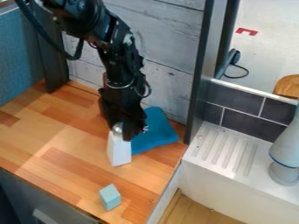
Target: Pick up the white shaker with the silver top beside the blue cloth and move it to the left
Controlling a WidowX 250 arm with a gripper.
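The black gripper (125, 127) hangs down over the wooden counter, left of the picture's centre. It is at the upper end of a white block-like object (119, 151) with a rounded silvery top, and partly hides that top. Behind and to the right of the white object lies a blue cloth (154, 132), flat on the counter and partly hidden by the gripper. Nearer the counter's front edge sits a small light-blue block (109, 197), apart from the others.
Grey wooden boards (166, 65) and a dark upright post (201, 74) stand behind the counter. To the right is a white ridged drainboard (225, 151) with a grey robot-like part (286, 157) over it. A blue panel (20, 57) borders the left side.
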